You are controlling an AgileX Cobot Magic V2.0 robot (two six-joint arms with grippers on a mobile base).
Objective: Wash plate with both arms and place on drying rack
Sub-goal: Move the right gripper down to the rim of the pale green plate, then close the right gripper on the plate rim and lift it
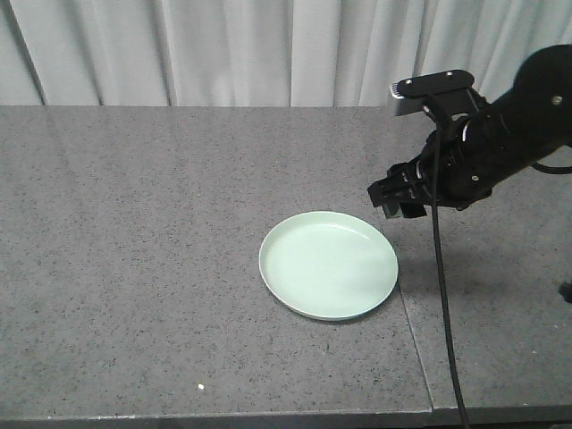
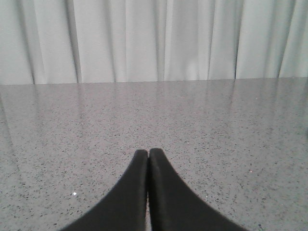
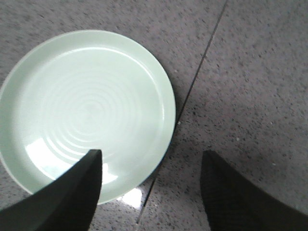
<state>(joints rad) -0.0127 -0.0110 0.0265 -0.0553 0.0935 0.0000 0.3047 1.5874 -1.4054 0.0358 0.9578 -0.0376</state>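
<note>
The pale mint-green plate (image 1: 328, 264) lies flat on the grey speckled counter (image 1: 134, 232), near its middle, a little to the right. My right arm (image 1: 500, 134) reaches in from the right, and its gripper (image 1: 393, 198) hovers open just above the plate's far right rim. Seen from the right wrist, the plate (image 3: 86, 110) fills the left side, with the open right gripper (image 3: 151, 156) straddling its rim and nothing between the fingers. The left gripper (image 2: 147, 153) is shut and empty, low over bare counter. The drying rack is out of view.
A seam (image 1: 413, 340) in the counter runs front to back just right of the plate, also seen as the seam (image 3: 192, 86) in the right wrist view. White curtains (image 1: 268, 49) hang behind the counter's far edge. A black cable (image 1: 442, 295) hangs from the right arm.
</note>
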